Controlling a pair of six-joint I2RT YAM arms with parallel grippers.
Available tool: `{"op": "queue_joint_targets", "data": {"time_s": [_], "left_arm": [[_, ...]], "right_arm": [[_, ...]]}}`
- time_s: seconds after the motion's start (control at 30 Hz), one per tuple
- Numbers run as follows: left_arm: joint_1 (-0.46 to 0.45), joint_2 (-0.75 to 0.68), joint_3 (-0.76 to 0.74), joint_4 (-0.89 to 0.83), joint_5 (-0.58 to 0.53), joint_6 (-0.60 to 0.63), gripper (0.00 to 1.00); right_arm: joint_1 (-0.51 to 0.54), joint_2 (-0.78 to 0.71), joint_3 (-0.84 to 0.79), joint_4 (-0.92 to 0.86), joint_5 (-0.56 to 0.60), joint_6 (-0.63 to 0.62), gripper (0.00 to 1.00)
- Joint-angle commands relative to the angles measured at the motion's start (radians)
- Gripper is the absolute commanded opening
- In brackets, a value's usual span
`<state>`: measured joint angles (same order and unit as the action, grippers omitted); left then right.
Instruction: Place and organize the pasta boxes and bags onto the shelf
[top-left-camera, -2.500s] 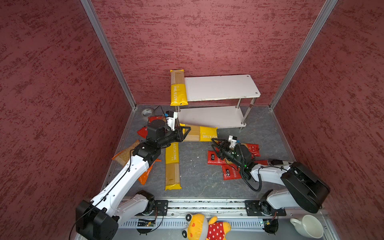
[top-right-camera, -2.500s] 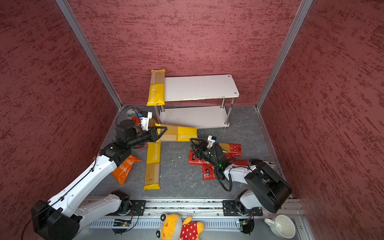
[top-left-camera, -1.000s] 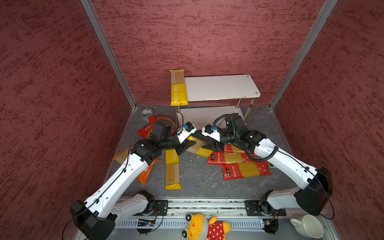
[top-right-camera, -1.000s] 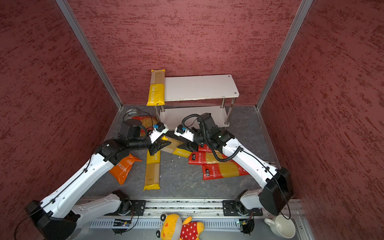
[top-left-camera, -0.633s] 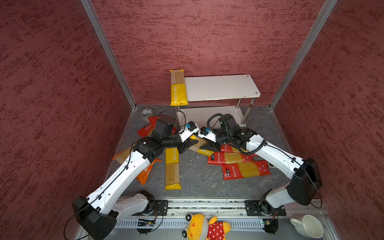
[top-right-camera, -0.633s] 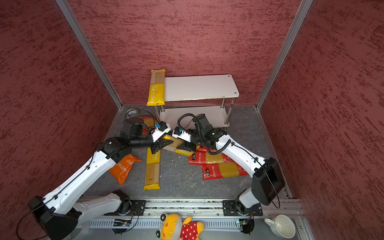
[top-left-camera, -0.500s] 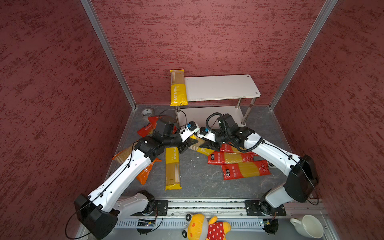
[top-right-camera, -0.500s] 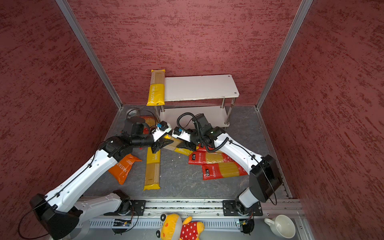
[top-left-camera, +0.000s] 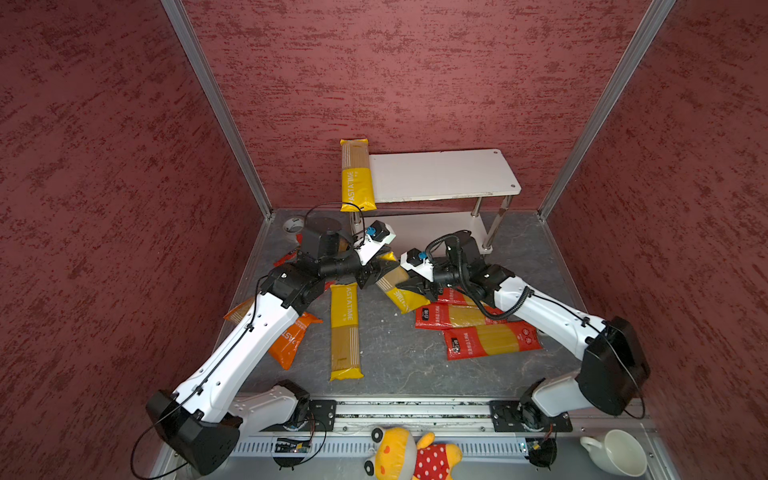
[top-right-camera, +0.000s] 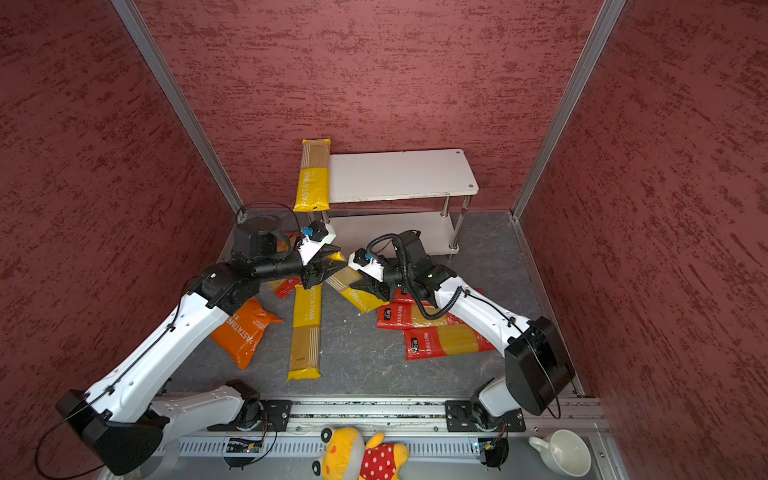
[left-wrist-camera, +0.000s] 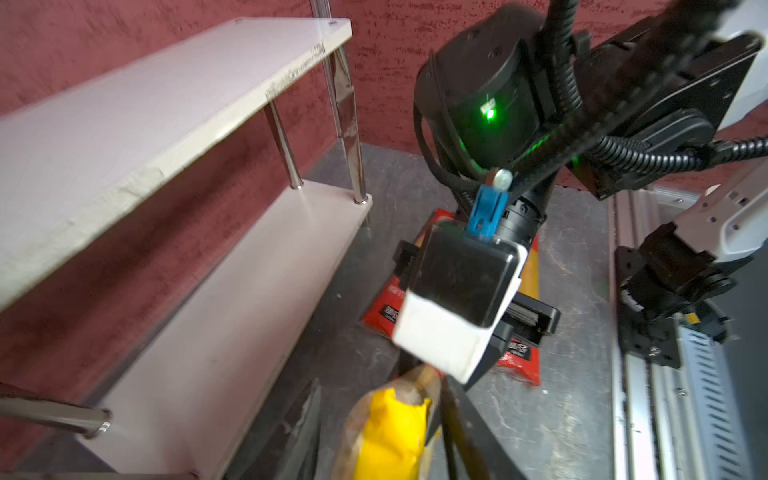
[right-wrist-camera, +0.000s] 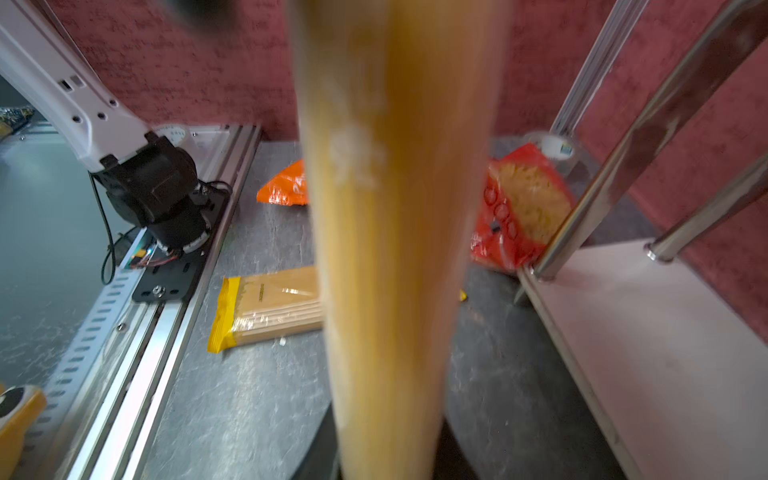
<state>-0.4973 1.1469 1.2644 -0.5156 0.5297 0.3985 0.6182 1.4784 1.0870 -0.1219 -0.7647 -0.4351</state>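
Handover just done, or nearly. A couple of sec ago the left pincer (top-left-camera: 375, 271) alone carried the held yellow pack (top-left-camera: 393, 283), w/ the right arm down over the red spaghetti packs (top-left-camera: 490, 341). Now the right pincer (top-left-camera: 412, 290) has come across and is clenched on that pack's clear half. In the right wrist view the pack fills the space btw its jaws. The left pincer has released, as far as I can tell. The left wrist view shows a gap btw one finger (left-wrist-camera: 305, 419) and the pack's end, though that end sits inside the jaws.

Meaning for the task: the pack now belongs to the right arm, which prob. has the better reach to the shelf (top-left-camera: 440, 174). The left arm must back off first. Progress is small. Only the shelved yellow pack (top-left-camera: 356, 183) lies on the top board, at its left end, and nothing shows on the lower board. On the table (top-left-camera: 395, 361) wait the flat yellow pack (top-left-camera: 345, 328), the red spaghetti packs, the orange bag (top-left-camera: 291, 340) and a red bag (right-wrist-camera: 519, 212) by a shelf leg.

Pose: both arms stretch fwd and inward, pincers nose to nose just in front of the shelf's left legs. The left wrist is rolled, camera uppermost. The right forearm runs low over the red spaghetti packs, pincer pointing at the left arm. The held yellow pack slants btw them, clear of the table by my judgement.
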Motion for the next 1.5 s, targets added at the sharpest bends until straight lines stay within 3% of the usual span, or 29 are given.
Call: {"op": "queue_joint_targets", "data": {"time_s": [0.0, 0.3, 0.5, 0.67, 0.8, 1.07, 1.47], "left_arm": [[0.006, -0.026, 0.032, 0.052, 0.021, -0.022, 0.59], [0.085, -0.094, -0.028, 0.174, 0.026, -0.193, 0.81], [0.174, -0.127, -0.102, 0.258, 0.047, -0.374, 0.81], [0.181, -0.156, -0.225, 0.341, 0.038, -0.47, 0.8], [0.139, -0.187, -0.349, 0.456, 0.045, -0.548, 0.8], [-0.083, -0.156, -0.488, 0.588, -0.002, -0.563, 0.83], [-0.13, -0.042, -0.454, 0.735, 0.019, -0.598, 0.79]], "right_arm": [[-0.008, -0.07, -0.019, 0.235, 0.006, 0.114, 0.0], [-0.027, -0.129, -0.103, 0.389, 0.126, 0.198, 0.0], [-0.06, -0.201, -0.151, 0.518, 0.172, 0.323, 0.0], [-0.086, -0.253, -0.159, 0.548, 0.183, 0.42, 0.0], [-0.103, -0.29, -0.136, 0.532, 0.19, 0.471, 0.0], [-0.118, -0.297, -0.094, 0.593, 0.062, 0.582, 0.0], [-0.117, -0.274, -0.047, 0.761, -0.129, 0.79, 0.0]]}}
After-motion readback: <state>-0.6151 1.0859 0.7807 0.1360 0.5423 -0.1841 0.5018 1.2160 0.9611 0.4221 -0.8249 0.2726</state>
